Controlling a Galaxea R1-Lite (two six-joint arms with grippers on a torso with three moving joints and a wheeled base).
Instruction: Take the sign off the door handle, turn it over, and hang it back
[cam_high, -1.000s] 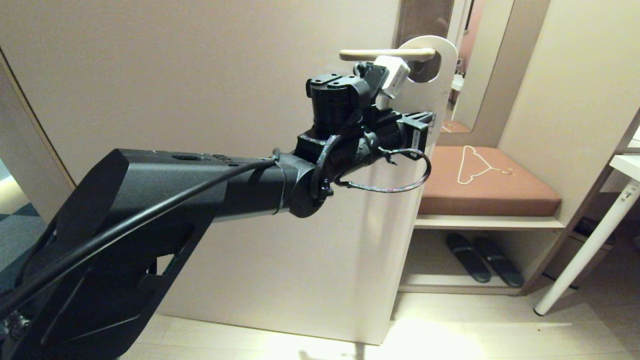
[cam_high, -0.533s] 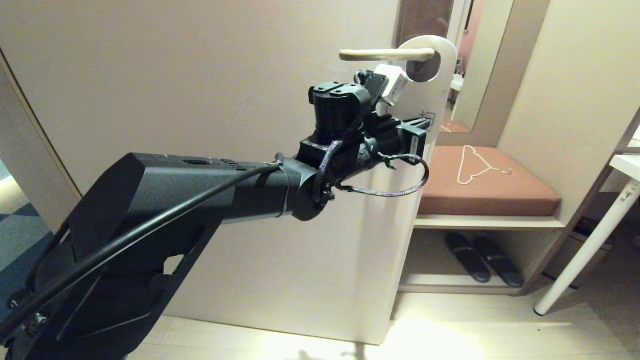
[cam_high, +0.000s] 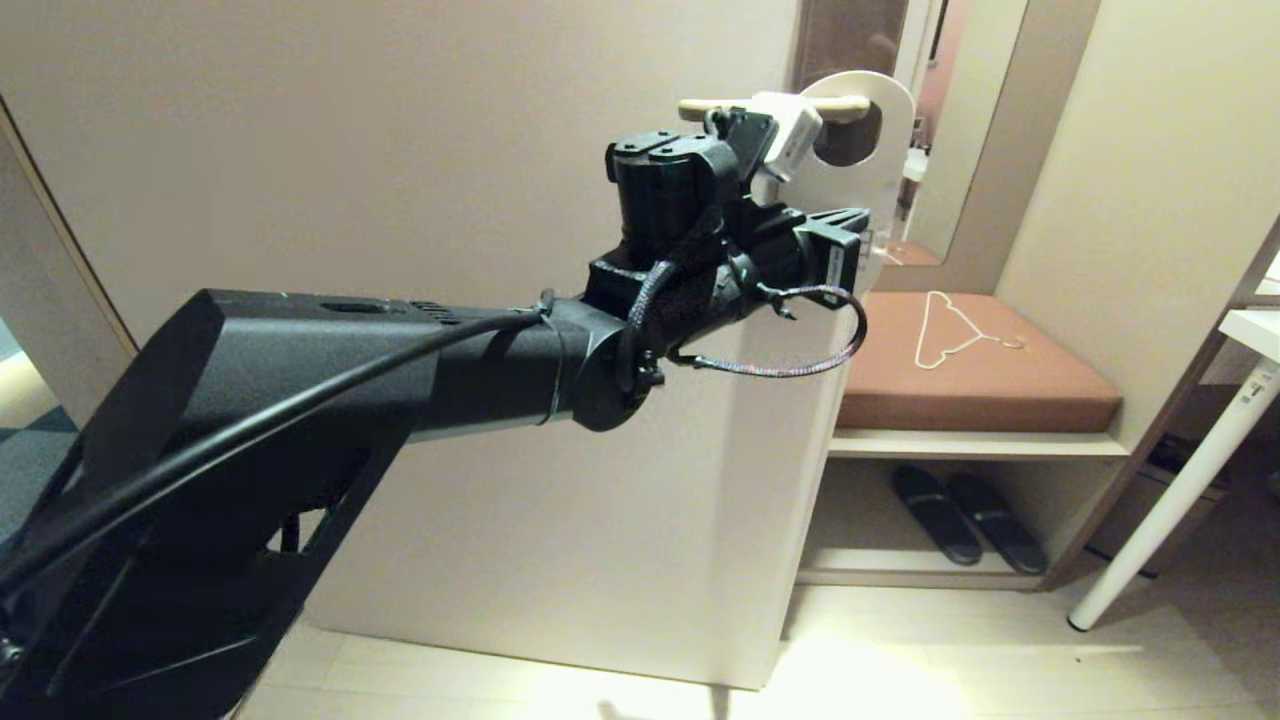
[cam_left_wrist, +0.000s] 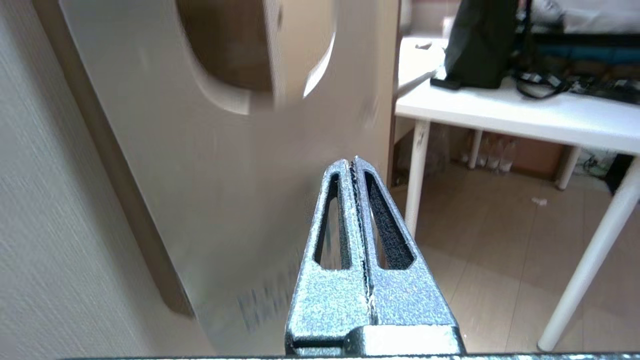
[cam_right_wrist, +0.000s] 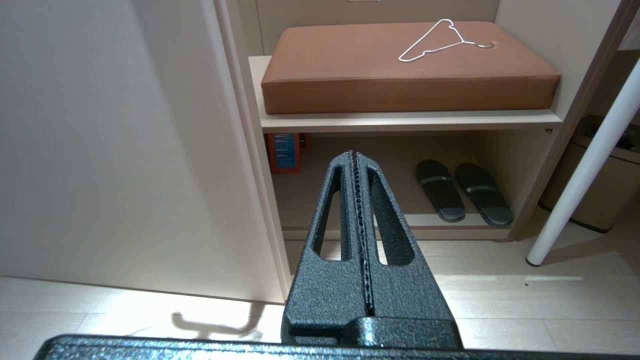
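Note:
The sign (cam_high: 882, 175) hangs on the door handle (cam_high: 845, 103), white side out, with the lever passing through its oval hole. My left gripper (cam_high: 858, 225) is shut and empty, level with the sign's lower half, beside its face. In the left wrist view the shut fingers (cam_left_wrist: 352, 162) lie alongside the white sign (cam_left_wrist: 225, 175), whose blurred dark lettering is near them. I cannot tell whether they touch it. My right gripper (cam_right_wrist: 352, 154) is shut and empty, held low in front of the shelf unit, out of the head view.
A brown cushioned bench (cam_high: 970, 380) with a white wire hanger (cam_high: 950, 330) stands right of the door. Dark slippers (cam_high: 965, 515) lie on the shelf below. A white table leg (cam_high: 1180, 490) slants at the far right. The left arm fills the lower left.
My left arm dipped slightly, then rose. Its wrist is now higher and its white camera housing overlaps the handle. The sign stays on the handle.

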